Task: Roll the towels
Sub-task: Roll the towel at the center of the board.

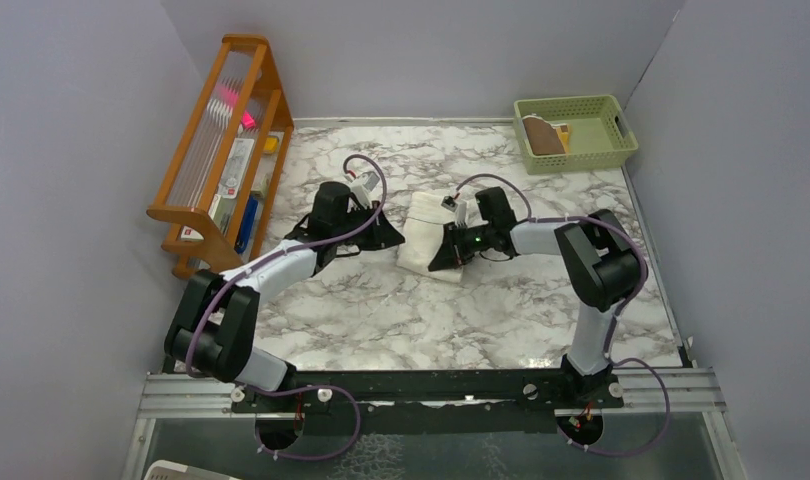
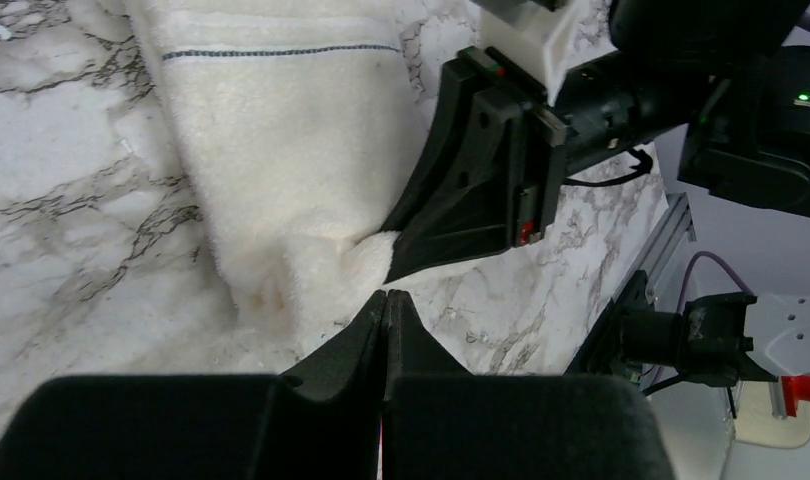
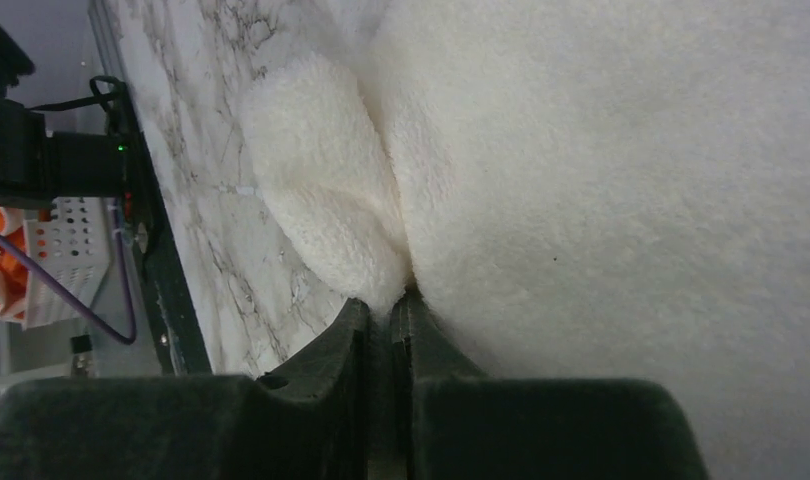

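A cream towel (image 1: 421, 238) lies folded in the middle of the marble table (image 1: 401, 320). My right gripper (image 1: 437, 265) is at its near right corner and, in the right wrist view, is shut (image 3: 389, 300) on a bunched fold of the cream towel (image 3: 601, 180). My left gripper (image 1: 401, 243) is held above the table at the towel's left edge. In the left wrist view its tips (image 2: 386, 298) are pressed together with no cloth between them, just off the cream towel (image 2: 281, 150) and facing the right gripper (image 2: 393, 268). A brown towel (image 1: 544, 135) lies in the green basket (image 1: 621, 135).
A wooden rack (image 1: 221, 140) holding small items stands at the table's far left. The green basket sits at the far right corner. Grey walls close in three sides, and a black rail (image 1: 431, 385) runs along the near edge.
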